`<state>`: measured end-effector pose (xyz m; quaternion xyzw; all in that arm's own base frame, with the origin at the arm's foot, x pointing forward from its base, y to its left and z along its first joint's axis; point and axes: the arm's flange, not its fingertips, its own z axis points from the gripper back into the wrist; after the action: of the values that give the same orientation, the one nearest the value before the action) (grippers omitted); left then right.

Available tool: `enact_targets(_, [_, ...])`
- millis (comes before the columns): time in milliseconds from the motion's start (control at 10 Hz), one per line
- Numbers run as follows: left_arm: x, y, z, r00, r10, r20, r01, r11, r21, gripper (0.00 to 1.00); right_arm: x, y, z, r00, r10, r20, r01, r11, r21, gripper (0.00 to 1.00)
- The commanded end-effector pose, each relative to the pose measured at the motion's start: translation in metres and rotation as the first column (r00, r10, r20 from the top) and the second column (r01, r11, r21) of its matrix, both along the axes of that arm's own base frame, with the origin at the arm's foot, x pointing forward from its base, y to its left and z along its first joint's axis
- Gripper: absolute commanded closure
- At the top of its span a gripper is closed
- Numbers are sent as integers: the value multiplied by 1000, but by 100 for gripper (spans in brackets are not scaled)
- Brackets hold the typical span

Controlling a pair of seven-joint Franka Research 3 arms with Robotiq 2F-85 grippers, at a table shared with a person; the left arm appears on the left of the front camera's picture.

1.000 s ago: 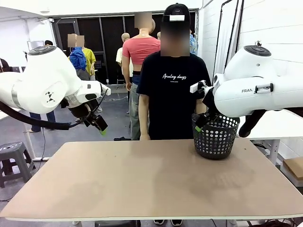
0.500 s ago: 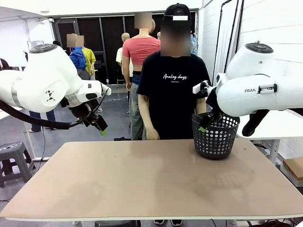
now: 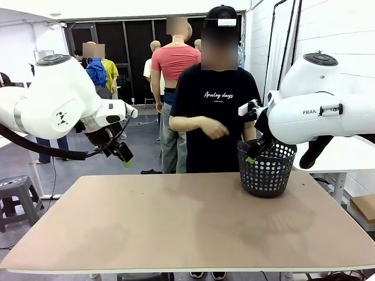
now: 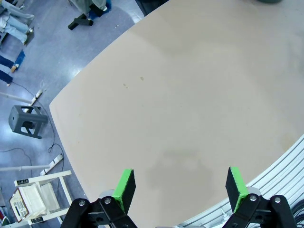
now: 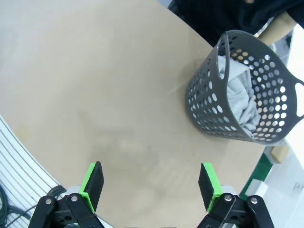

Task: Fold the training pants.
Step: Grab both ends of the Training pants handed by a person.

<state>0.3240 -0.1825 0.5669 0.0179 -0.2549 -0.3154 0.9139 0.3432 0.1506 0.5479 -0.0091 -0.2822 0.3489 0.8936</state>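
Two pincers hang released, jaws spread wide, holding nothing. The training pants lie bunched inside the mesh basket, toward the upper right of the right wrist view, up and rightward from the right pincer. That arm looks clearly nearer. The left pincer hovers over bare surface, well apart from the basket. The crumpled bundle shows no readable long axis.

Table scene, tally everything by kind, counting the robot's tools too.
Black perforated plastic basket: 1
Light grey jersey training pants, bunched inside the basket: 1
Black, green-padded tools, both open: 2, left tool and right tool
Total: 4
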Motion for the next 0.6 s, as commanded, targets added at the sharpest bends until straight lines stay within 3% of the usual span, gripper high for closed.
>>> enact_targets(0, [0, 0, 0, 1000, -4, 5, 4, 1000, -2, 0, 1, 1, -1, 1000, 3, 3, -3, 1000, 4, 0])
enact_targets(500, [0, 0, 0, 1000, -4, 5, 4, 1000, -2, 0, 1, 1, -1, 1000, 3, 3, -3, 1000, 4, 0])
